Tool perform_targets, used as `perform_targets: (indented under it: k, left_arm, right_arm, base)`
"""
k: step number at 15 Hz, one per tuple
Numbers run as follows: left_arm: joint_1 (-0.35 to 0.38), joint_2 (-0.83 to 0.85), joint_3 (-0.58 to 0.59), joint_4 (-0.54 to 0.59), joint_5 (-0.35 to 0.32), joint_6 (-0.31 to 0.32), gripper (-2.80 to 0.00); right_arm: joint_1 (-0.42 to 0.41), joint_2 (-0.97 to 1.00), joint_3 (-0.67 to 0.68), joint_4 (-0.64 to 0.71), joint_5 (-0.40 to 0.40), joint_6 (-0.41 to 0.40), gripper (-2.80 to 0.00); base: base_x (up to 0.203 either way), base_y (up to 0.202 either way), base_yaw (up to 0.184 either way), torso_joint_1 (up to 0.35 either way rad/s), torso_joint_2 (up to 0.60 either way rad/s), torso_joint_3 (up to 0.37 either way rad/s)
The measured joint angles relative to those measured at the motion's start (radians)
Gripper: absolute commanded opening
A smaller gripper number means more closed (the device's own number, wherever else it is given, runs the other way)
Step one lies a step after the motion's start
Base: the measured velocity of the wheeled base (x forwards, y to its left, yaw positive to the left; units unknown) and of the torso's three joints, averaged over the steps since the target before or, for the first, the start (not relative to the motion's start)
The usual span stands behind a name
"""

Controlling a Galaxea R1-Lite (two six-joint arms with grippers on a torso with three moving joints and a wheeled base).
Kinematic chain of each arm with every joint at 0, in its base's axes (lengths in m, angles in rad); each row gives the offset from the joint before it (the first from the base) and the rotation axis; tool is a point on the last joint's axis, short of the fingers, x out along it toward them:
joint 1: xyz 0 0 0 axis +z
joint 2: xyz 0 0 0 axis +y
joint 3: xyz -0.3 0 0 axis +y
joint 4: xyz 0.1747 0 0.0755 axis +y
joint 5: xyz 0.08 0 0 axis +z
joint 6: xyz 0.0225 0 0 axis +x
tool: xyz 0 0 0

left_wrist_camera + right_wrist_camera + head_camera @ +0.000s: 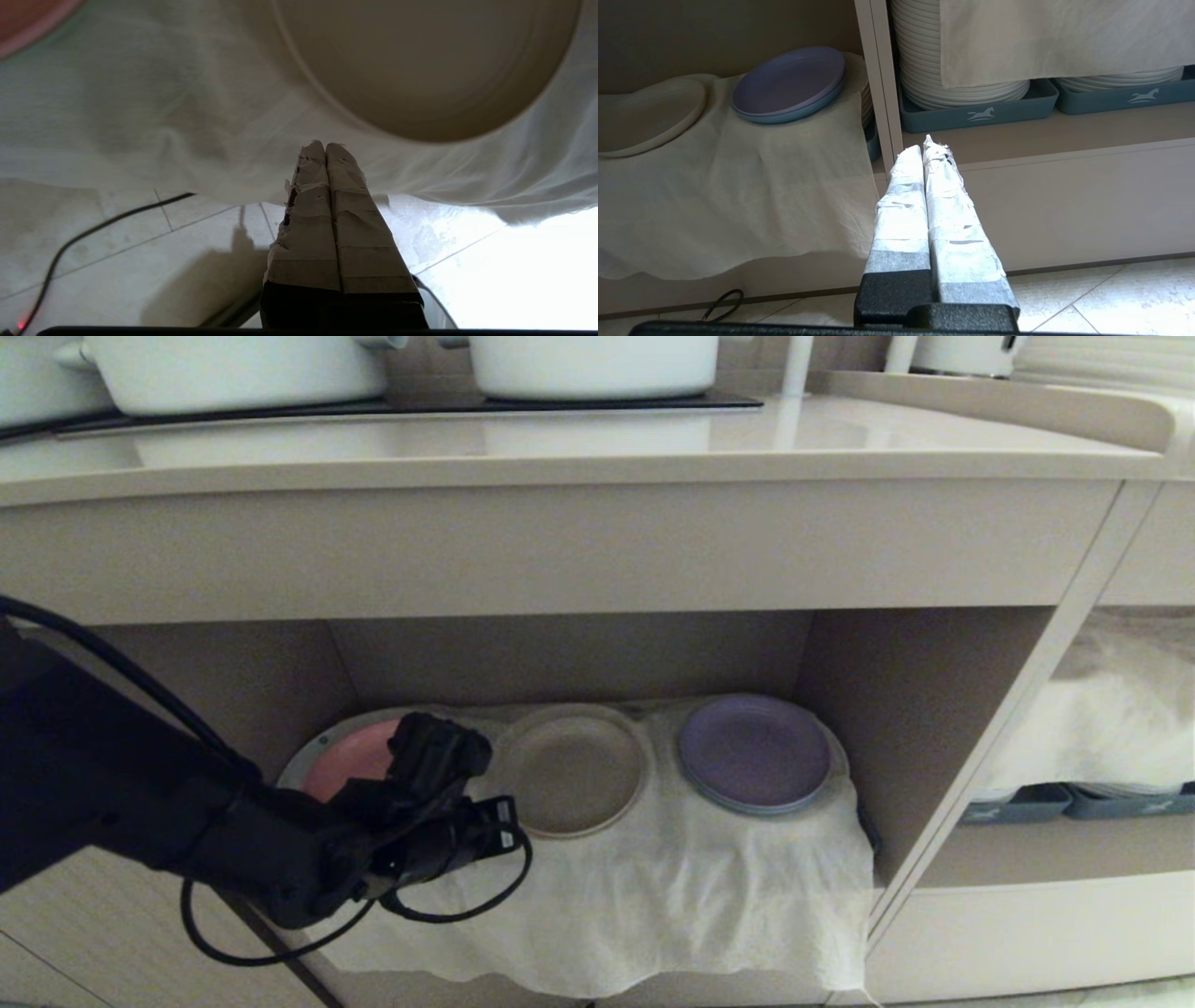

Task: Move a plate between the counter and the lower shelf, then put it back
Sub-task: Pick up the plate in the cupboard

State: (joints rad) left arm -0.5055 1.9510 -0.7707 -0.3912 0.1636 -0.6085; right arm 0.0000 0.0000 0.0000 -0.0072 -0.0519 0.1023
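The left pincer (325,145) is clenched, its two taped fingers (308,205) pressed flat together with nothing between them. It hangs at the front of the lower shelf (896,691), above the hanging edge of the white cloth (653,887) that covers the shelf floor. The cream-beige plate (571,768) lies flat on this cloth just beyond the tips of the pincer; in the left wrist view its rim (355,119) is close in front of the tips but does not touch them. Further off to one side of the left pincer a pink plate (350,758) lies on the same cloth, partly hidden by the arm. On the other side, past the cream-beige plate, a purple plate (752,752) rests on a blue one. The desk (579,448) is above the left pincer and carries white pots (588,364) on the black hob.

The right pincer (923,142) is also clenched and holds nothing. It is low, in front of the upright wall between the lower shelf and the next recess, where stacked white plates (952,70) sit in blue-grey trays (976,114).
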Motion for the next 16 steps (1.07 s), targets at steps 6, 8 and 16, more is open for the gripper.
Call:
perform_targets:
  k: [6, 8, 16]
  left_arm:
    - [-0.019, 0.051, -0.113, 0.089, 0.030, -0.080, 0.00]
    - [-0.027, 0.076, -0.131, 0.085, 0.062, -0.092, 0.00]
    - [-0.039, 0.170, -0.198, 0.091, 0.146, -0.150, 0.00]
  right_arm:
    - [0.000, 0.000, 0.000, 0.000, 0.000, 0.000, -2.80]
    - [0.000, 0.000, 0.000, 0.000, 0.000, 0.000, -2.80]
    - [0.000, 0.000, 0.000, 0.000, 0.000, 0.000, -2.80]
  base:
    - [0.000, 0.000, 0.000, 0.000, 0.00, 0.000]
    - [0.000, 0.000, 0.000, 0.000, 0.00, 0.000]
    - [0.000, 0.000, 0.000, 0.000, 0.00, 0.000]
